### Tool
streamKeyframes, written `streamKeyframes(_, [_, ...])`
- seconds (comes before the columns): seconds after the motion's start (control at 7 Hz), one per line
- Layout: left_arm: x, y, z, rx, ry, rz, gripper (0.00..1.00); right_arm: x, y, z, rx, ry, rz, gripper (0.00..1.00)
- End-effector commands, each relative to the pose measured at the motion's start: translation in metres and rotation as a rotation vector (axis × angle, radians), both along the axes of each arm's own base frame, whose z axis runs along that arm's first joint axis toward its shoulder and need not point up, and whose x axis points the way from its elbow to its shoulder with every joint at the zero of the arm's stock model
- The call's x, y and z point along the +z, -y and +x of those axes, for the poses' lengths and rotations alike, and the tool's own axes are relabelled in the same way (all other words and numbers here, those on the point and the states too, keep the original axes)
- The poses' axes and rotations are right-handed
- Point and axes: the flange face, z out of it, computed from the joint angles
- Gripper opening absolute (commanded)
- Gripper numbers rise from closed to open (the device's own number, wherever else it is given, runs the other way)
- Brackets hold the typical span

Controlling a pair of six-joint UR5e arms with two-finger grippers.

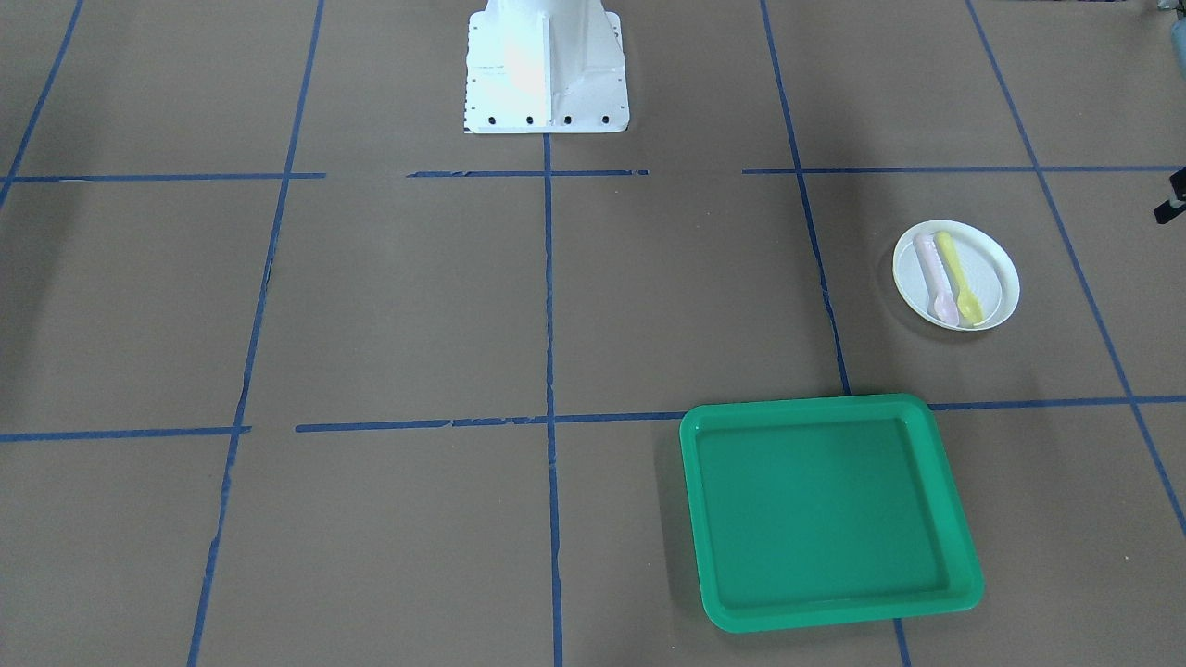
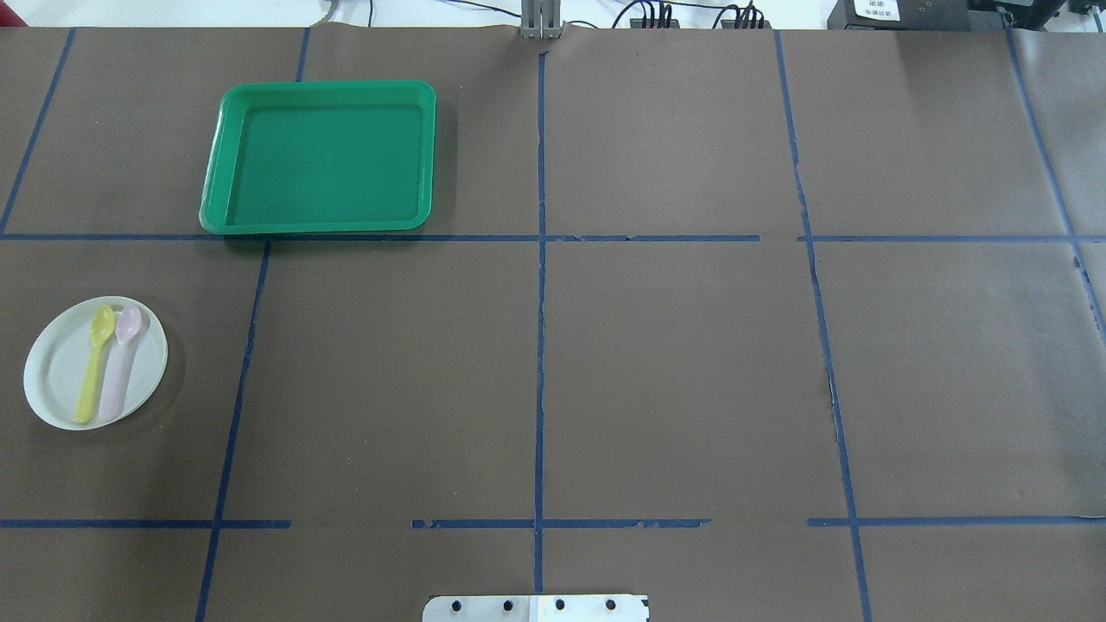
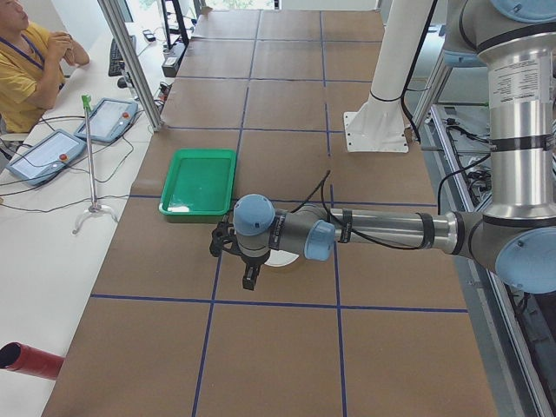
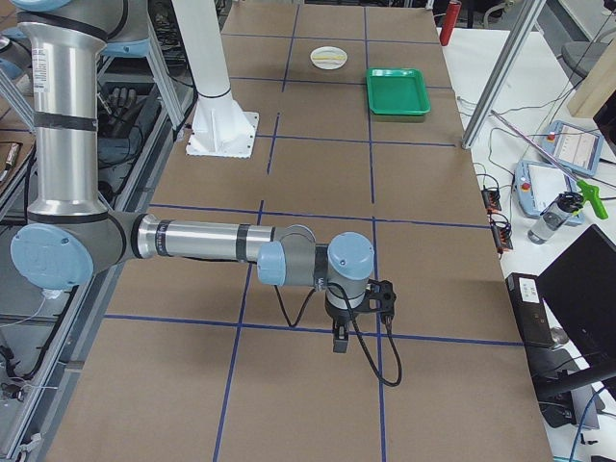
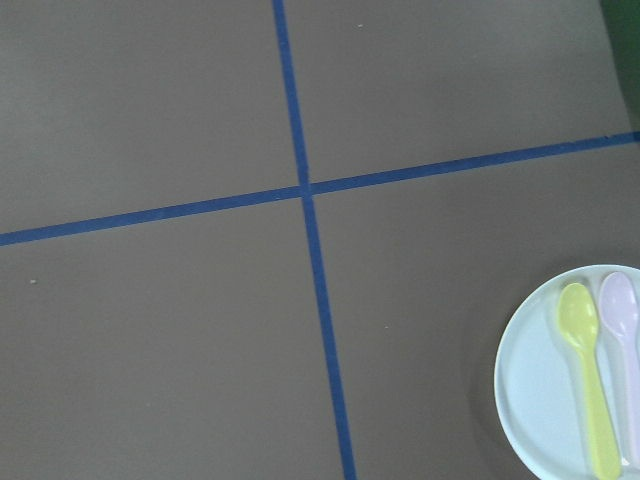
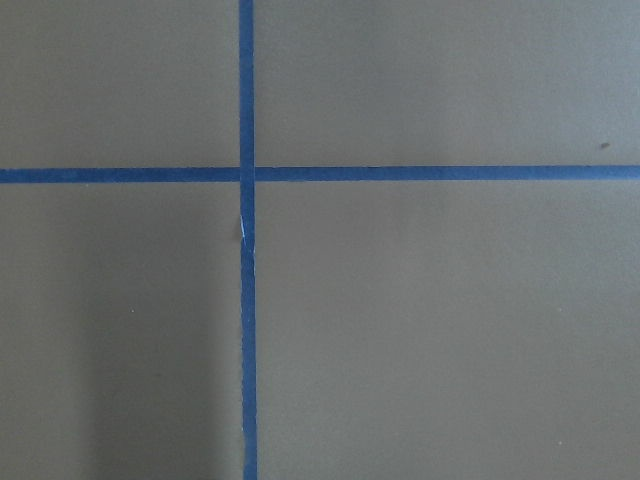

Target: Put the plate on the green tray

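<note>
The white plate [image 1: 999,278] lies on the brown table with a yellow spoon [image 1: 958,276] and a pink spoon [image 1: 932,273] on it. In the overhead view the plate [image 2: 56,371] is at the left edge, and the green tray [image 2: 320,85], empty, lies beyond it, apart from it. The left wrist view shows the plate [image 5: 535,385] at its lower right. My left gripper [image 3: 249,276] hangs above the table beside the plate, which the arm mostly hides there. My right gripper [image 4: 338,339] hangs over bare table far from both. I cannot tell whether either is open.
Blue tape lines [image 2: 540,285] divide the brown table into squares. The robot's white base [image 1: 545,69] stands at the table's middle edge. An operator [image 3: 26,65] sits beyond the far side with tablets [image 3: 48,155] and a stand [image 3: 91,156].
</note>
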Motion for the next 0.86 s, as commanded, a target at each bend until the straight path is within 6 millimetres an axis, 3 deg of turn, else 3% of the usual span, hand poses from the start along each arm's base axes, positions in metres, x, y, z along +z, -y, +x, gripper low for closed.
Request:
streamKeyframes(0.0, [0.038,-0.011,0.083,-0.038,-0.072,-0.047,1.0,0.0,0.0,0.0,0.0,-0.001,0.0,1.0])
streamKeyframes(0.14, [0.054,-0.016,0.102,-0.12,-0.058,-0.032,1.0,0.0,0.0,0.0,0.0,0.001,0.0,1.0])
streamKeyframes(0.29, [0.058,-0.022,0.125,-0.142,-0.048,-0.065,1.0,0.0,0.0,0.0,0.0,0.001,0.0,1.0])
streamKeyframes(0.71, [0.061,-0.027,0.157,-0.129,-0.001,-0.057,1.0,0.0,0.0,0.0,0.0,0.001,0.0,1.0])
